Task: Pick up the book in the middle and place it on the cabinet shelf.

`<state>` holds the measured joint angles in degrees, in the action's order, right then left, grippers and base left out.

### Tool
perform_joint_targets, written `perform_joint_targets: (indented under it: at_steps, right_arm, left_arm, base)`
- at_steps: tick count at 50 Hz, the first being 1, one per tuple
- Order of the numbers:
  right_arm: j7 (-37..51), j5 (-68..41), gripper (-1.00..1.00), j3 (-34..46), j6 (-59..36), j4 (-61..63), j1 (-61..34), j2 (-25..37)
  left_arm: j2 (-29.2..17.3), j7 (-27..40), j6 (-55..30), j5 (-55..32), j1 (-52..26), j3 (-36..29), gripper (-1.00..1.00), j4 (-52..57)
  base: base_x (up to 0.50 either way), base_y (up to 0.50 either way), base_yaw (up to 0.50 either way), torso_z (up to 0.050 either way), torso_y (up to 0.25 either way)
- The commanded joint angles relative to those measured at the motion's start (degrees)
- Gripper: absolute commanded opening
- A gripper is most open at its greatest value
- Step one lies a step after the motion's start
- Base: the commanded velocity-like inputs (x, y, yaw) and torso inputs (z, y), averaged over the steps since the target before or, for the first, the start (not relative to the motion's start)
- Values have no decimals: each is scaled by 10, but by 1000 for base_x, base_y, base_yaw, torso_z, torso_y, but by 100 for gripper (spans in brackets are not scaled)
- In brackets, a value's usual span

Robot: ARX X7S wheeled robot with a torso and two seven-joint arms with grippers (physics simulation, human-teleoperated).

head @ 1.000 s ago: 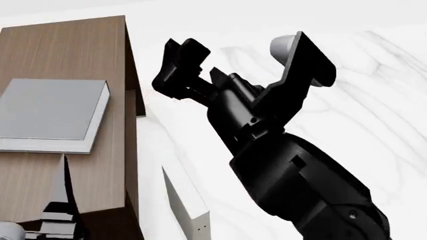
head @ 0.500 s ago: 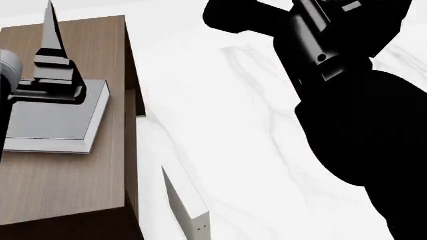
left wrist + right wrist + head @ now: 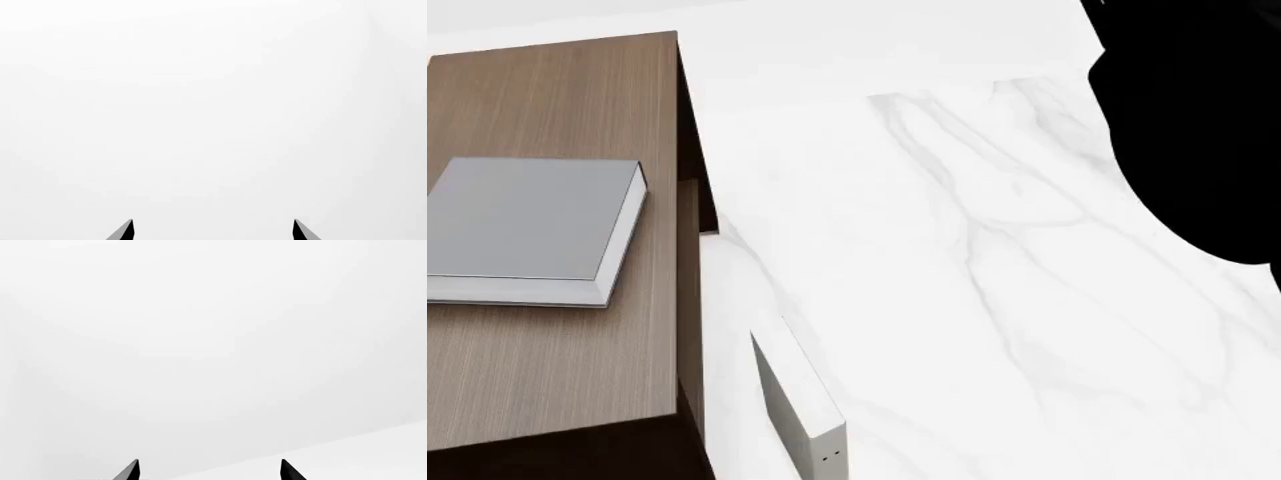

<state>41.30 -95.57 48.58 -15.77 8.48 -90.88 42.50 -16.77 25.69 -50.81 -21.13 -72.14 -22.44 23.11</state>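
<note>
At the left of the head view we see the book (image 3: 527, 228) lying flat on the light brown top of the cabinet shelf (image 3: 561, 370). Its grey cover faces up and its white page edges face the near and right sides. It sits well inside the top's edges, fully carried by the wood, so we judge it will stay put with nothing holding it, and the placing step looks done.

Just right of the cabinet, a pale book (image 3: 798, 405) stands on edge on the white marbled desk (image 3: 988, 300), close to the cabinet's dark side. It has no part in the task.

At the far right, a black mass of the right arm (image 3: 1194, 130) fills the upper corner, raised well clear of the desk and the books.

Neither wrist view shows anything but blank white. The left tool (image 3: 212, 231) shows 2 dark tips set apart with nothing between them, and the right tool (image 3: 209, 471) shows the same. Both are empty, which fits a book that is resting on its own.
</note>
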Motion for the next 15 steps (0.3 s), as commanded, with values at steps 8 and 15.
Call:
perform_joint_targets:
  at_steps: [8, 15]
  right_arm:
    - [-1, 37, 100, -9, -15, 49, -26, 3]
    - [-5, 48, 100, -8, -9, 54, -24, -2]
  left_arm:
    - [23, -33, 30, 10, -38, 2, 100, -63]
    - [21, -33, 32, 9, -36, 1, 100, -64]
  base:
    - [0, 0, 0, 0, 0]
    - [0, 0, 0, 0, 0]
